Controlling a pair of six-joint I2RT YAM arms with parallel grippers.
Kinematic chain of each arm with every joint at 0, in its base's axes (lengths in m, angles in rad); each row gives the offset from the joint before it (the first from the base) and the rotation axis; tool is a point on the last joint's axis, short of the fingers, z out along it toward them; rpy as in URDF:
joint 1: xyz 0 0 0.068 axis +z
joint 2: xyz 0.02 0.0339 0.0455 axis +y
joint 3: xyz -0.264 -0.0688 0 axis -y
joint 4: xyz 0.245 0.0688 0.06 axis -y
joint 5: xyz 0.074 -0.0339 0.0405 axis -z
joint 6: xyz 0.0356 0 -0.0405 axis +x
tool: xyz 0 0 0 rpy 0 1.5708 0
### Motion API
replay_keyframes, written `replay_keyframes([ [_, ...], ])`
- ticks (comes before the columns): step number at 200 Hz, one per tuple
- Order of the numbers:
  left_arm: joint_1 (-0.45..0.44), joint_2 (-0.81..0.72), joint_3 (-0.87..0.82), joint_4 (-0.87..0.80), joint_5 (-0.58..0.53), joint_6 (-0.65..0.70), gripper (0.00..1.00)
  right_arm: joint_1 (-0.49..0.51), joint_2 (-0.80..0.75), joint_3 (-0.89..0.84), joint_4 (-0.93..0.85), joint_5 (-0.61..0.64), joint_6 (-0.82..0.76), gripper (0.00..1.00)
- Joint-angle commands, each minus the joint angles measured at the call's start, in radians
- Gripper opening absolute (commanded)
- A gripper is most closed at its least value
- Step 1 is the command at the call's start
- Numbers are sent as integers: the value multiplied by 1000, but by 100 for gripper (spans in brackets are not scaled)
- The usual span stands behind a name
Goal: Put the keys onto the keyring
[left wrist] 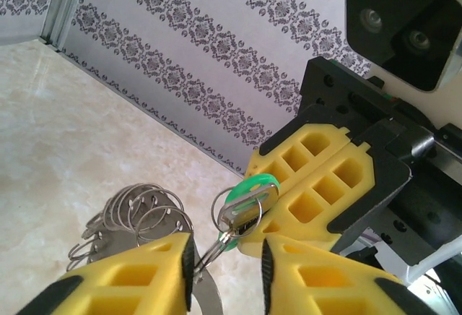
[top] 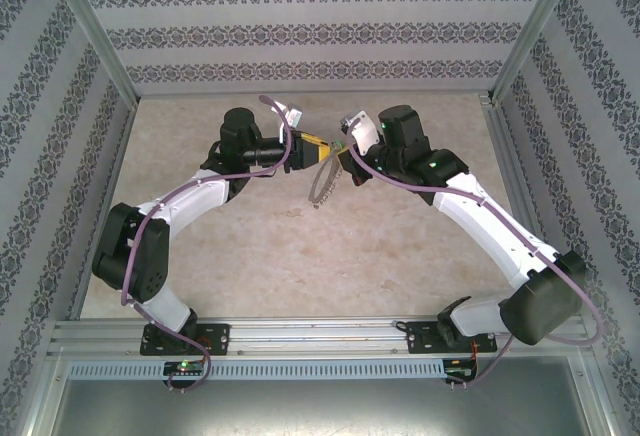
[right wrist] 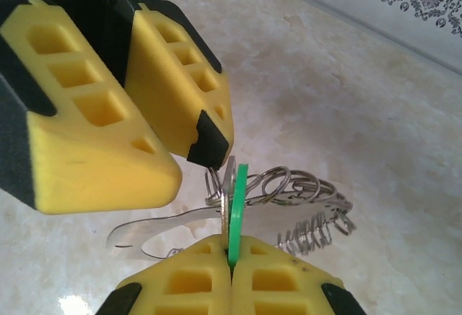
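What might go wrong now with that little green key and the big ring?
1. The right tool pinches the green key only at its very tips, so the key could twist or slip out.
2. The left tool has its jaws apart, so the keyring may lack support and drop to the table.
3. The two tools sit very close and could bump.

The keyring (left wrist: 209, 290) runs off the bottom edge between the left claw's (left wrist: 227, 246) fingers.
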Motion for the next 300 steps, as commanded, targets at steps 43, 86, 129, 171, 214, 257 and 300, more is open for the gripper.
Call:
replay_keyframes([
  [43, 8, -63, -28, 33, -54, 1, 43, -14, -1, 52, 3, 29, -12, 0],
  [86, 50, -106, -107, 130, -168, -75, 47, -22, 34, 81, 1, 35, -5, 0],
  [129, 88, -166, -173, 129, -266, -89, 53, -26, 103, 130, 16, 36, 7, 0],
  [171, 121, -252, -247, 115, -392, -99, 100, -29, 207, 215, 43, 28, 28, 0],
  [214, 144, -367, -307, 22, -566, -81, 100, -33, 357, 352, 52, 8, 47, 0],
  [257, 161, -463, -346, -41, -655, -52, 100, -42, 544, 546, 48, -35, 81, 0],
  [300, 172, -497, -354, -75, -673, -36, 100, -56, 684, 634, 71, -51, 126, 0],
])
